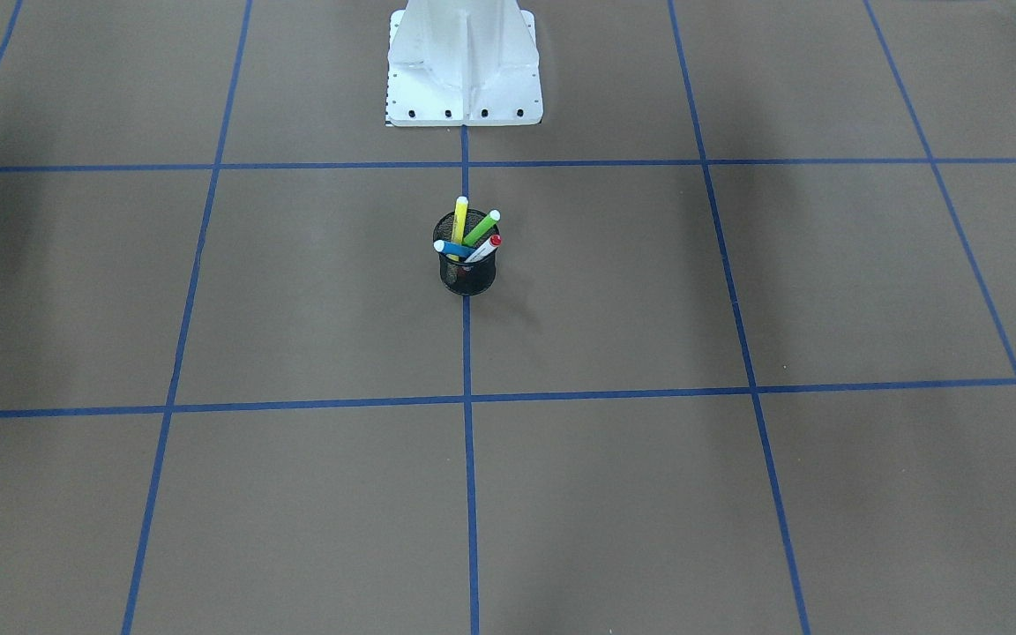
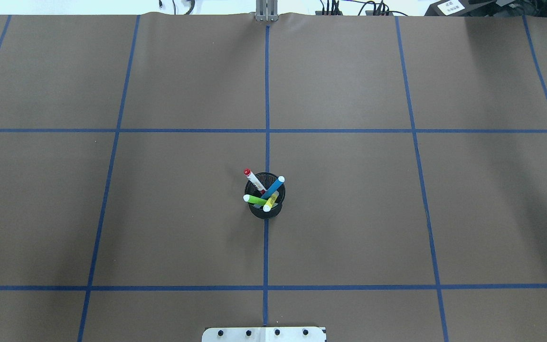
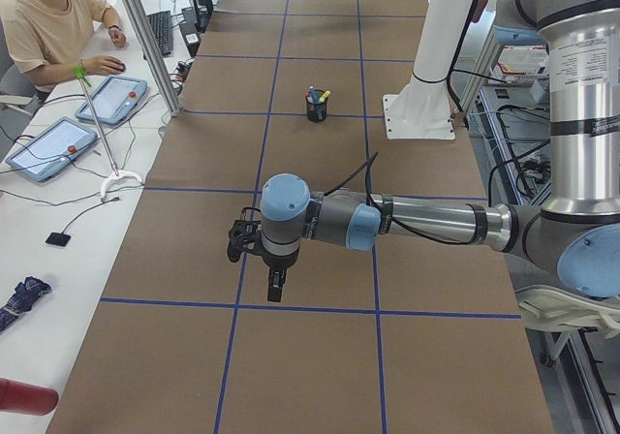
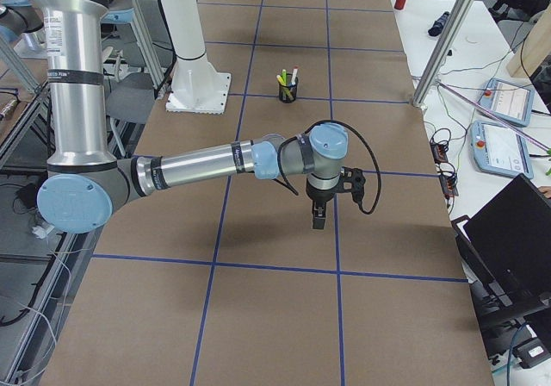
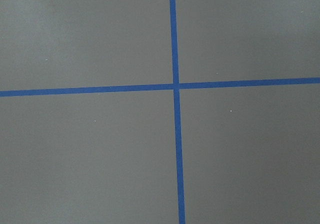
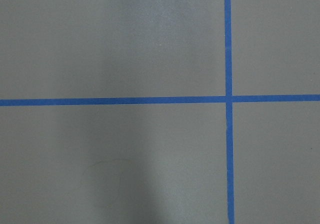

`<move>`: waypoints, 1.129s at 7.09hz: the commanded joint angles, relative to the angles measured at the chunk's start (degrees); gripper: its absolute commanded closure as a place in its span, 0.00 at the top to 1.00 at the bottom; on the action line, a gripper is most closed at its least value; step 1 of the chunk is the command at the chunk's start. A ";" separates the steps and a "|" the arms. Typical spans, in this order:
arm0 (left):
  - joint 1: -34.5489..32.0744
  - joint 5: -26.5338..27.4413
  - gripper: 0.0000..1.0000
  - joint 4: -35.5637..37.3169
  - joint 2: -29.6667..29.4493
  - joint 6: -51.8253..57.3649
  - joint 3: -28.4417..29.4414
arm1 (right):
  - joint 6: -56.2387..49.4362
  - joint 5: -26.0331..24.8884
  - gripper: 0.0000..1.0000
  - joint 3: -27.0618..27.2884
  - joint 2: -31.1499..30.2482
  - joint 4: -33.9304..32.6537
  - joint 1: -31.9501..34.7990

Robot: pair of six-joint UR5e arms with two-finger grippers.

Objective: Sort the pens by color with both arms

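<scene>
All four pens stand loose in the black wire-mesh pen cup, which sits on the bench on the centre tape line, near the white base pedestal. The yellow pen leans over the rim toward the pedestal. The lime green pen, the blue pen and the white pen with the red cap lean out over the rim and cross one another inside the cup.

The left gripper and the right gripper hang pointing down over bare bench, well apart from the cup on opposite sides. I cannot tell whether either is spread or pressed together.

The pens look light, stiff and smooth, so probably slippery. The best hold is likely on the upper barrel above the rim, drawing along the pen's lean. The cup looks light too and could tip or drag.
</scene>
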 commanded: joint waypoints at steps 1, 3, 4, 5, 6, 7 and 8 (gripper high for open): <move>0.00 0.00 1.00 0.05 -0.08 0.26 -0.52 | 0.09 0.00 1.00 0.00 0.09 0.00 0.00; 0.00 -0.09 1.00 -0.13 -0.08 0.53 -0.88 | -0.09 -0.17 1.00 0.00 0.26 0.00 -0.17; 0.00 0.00 1.00 -0.30 -0.17 0.44 -0.79 | -0.18 -0.35 1.00 0.09 0.70 0.09 -0.52; 0.17 0.00 0.99 -0.65 -1.21 0.44 -0.62 | -0.18 -0.52 1.00 2.26 0.96 1.57 -1.31; 0.26 0.00 1.00 -0.66 -1.48 0.26 -0.70 | -0.09 -0.35 1.00 2.89 0.97 2.89 -1.67; 0.26 -0.09 1.00 -0.57 -1.49 -0.09 -0.70 | -0.18 -1.13 1.00 2.47 3.23 3.94 -6.02; 0.26 -1.92 1.00 -0.92 -1.75 0.26 -0.79 | 0.43 -1.05 1.00 2.46 4.99 3.87 -6.59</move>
